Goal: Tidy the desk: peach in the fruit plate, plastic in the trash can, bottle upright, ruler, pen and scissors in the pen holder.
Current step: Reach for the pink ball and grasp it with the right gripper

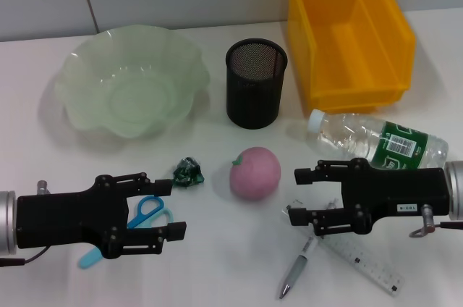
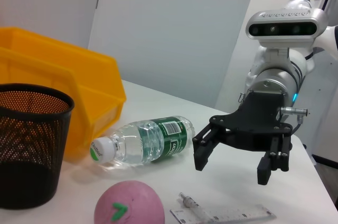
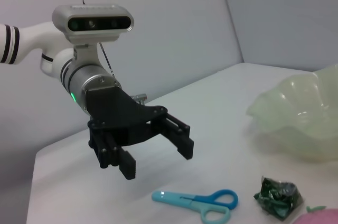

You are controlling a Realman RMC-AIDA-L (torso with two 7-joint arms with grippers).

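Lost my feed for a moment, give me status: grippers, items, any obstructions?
Left gripper open, empty, over scissors. Right gripper open, empty, above pen and ruler. Peach, plastic on desk; bottle lying down. Nothing blocking.

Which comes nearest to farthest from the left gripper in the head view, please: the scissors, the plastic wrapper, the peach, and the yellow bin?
From the left gripper:
1. Scissors, partly under its fingers.
2. Plastic wrapper, just ahead, toward the centre.
3. Peach, mid-table.
4. Yellow bin, far back on the right.

lab | cluttered white table [image 1: 217, 278] — plain grey walls [image 3: 174, 23]
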